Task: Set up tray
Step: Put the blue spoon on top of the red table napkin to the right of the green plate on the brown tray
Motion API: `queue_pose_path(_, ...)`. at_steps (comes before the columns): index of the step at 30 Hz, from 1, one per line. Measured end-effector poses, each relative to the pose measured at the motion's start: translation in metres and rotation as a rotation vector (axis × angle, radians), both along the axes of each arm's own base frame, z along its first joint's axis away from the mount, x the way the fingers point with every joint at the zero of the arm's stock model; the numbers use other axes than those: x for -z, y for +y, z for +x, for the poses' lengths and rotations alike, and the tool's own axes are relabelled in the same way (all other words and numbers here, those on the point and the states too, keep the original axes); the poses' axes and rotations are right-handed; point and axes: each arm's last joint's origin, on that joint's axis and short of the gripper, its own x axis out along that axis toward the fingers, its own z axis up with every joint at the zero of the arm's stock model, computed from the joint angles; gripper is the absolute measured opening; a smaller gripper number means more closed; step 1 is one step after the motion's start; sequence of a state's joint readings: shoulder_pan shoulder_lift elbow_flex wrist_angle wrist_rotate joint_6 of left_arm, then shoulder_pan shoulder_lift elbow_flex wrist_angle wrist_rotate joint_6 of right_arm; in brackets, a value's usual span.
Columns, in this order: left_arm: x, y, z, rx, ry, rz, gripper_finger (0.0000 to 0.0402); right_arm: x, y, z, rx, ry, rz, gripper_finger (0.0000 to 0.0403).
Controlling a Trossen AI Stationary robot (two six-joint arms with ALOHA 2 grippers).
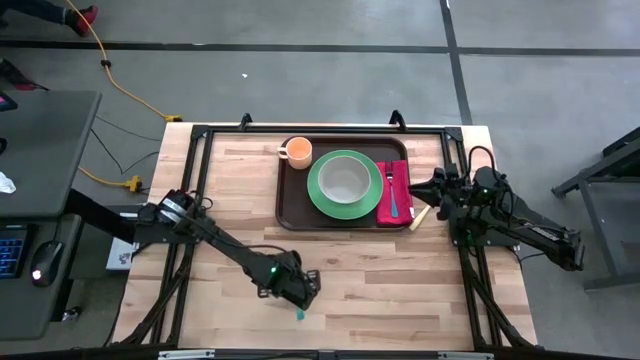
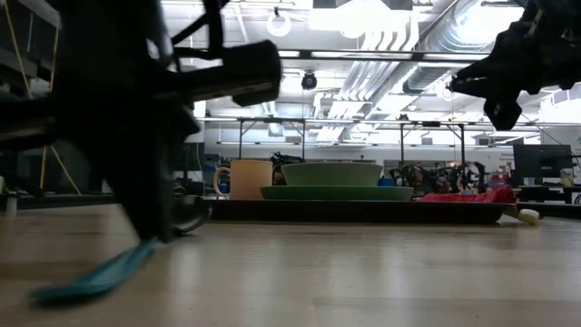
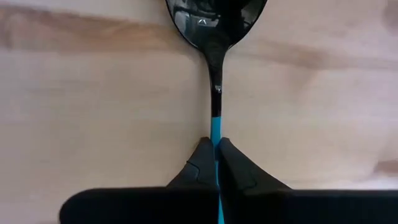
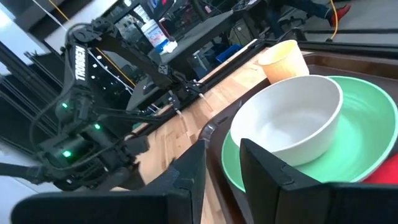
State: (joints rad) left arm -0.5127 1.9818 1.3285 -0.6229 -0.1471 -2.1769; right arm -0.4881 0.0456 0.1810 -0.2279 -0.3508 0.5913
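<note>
Down at the near edge of the table (image 1: pixel 230 300), the left gripper (image 1: pixel 300 292) has its fingers (image 3: pixel 200 163) pinched on the teal handle of a spoon (image 3: pixel 215 81), whose dark bowl is held up off the wood ahead of them. From table height the spoon (image 2: pixel 95 274) slants, bowl end raised, handle end down toward the wood. At the far side sits the tray (image 1: pixel 290 205), carrying a green plate (image 1: pixel 322 195) with a white bowl (image 1: pixel 345 178) on it, an orange cup (image 1: pixel 298 152) in one corner and a red napkin (image 1: pixel 403 185) with a utensil on top. The right gripper (image 1: pixel 418 184) hovers above the tray's right end, over the napkin, its fingers (image 4: pixel 273 171) apart and holding nothing.
</note>
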Motion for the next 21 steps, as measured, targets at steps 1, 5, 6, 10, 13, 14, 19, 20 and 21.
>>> queue_pose_path(1,0.0,0.001,0.001,-0.002,-0.003,0.002,0.0023,-0.001,0.0,0.0,0.0,-0.007,0.011,0.0078)
queue_pose_path(5,-0.001,0.006,0.006,0.029,-0.016,-0.001,0.0024,-0.002,0.0,0.0,-0.016,-0.03,0.05,0.0078)
queue_pose_path(6,-0.001,0.008,0.008,0.034,-0.023,-0.003,0.0023,-0.003,0.001,0.0,-0.026,-0.033,0.053,0.0078)
queue_pose_path(10,-0.003,0.016,0.015,0.057,-0.047,0.002,0.0023,-0.004,0.002,0.0,-0.073,-0.045,0.073,0.0078)
queue_pose_path(13,-0.01,0.021,0.021,0.084,-0.06,0.013,0.0024,-0.004,0.002,0.0,-0.071,-0.049,0.111,0.0078)
queue_pose_path(14,-0.013,0.023,0.024,0.094,-0.069,0.016,0.0024,-0.004,0.002,0.0,-0.07,-0.05,0.116,0.0078)
queue_pose_path(19,-0.027,0.036,0.036,0.138,-0.089,0.049,0.0021,-0.004,0.003,0.0,-0.09,-0.049,0.125,0.0078)
queue_pose_path(20,-0.03,0.038,0.038,0.144,-0.093,0.056,0.002,-0.004,0.003,0.0,-0.097,-0.05,0.134,0.0078)
queue_pose_path(21,-0.033,0.041,0.041,0.151,-0.096,0.063,0.0021,-0.004,0.003,0.001,-0.102,-0.051,0.145,0.0078)
